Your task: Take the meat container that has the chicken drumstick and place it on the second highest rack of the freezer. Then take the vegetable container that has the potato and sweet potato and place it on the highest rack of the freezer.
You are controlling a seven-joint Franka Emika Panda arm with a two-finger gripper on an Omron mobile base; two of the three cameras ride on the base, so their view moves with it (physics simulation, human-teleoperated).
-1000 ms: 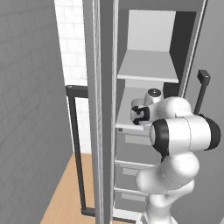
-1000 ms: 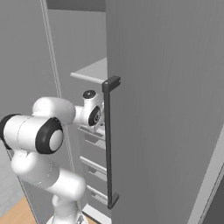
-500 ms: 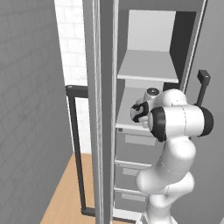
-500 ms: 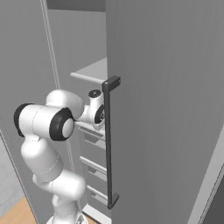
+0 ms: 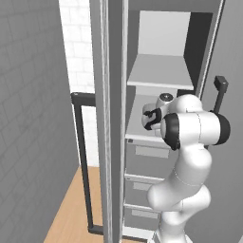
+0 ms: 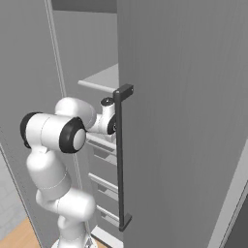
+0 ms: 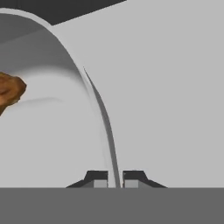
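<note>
Chicken drumstick (image 7: 9,91), golden-brown, lies inside a pale grey container (image 7: 52,131) at the left edge of the hand view, only its thick end in sight. The container's thin curved rim (image 7: 103,118) runs down between the two dark fingers (image 7: 97,178), which are clenched on it, one tip on each side of the wall. In the left base view the gripper (image 5: 151,118) reaches into the open freezer (image 5: 156,76), just above the lower of the two flat shelves (image 5: 142,135), with the upper shelf (image 5: 159,71) well above it and drawers (image 5: 152,161) below; whether the container touches the shelf cannot be told. In the right base view the freezer door (image 6: 189,121) with its long black bar handle (image 6: 119,160) stands in front of the hand, and the white arm (image 6: 53,133) bends toward the shelves.
</note>
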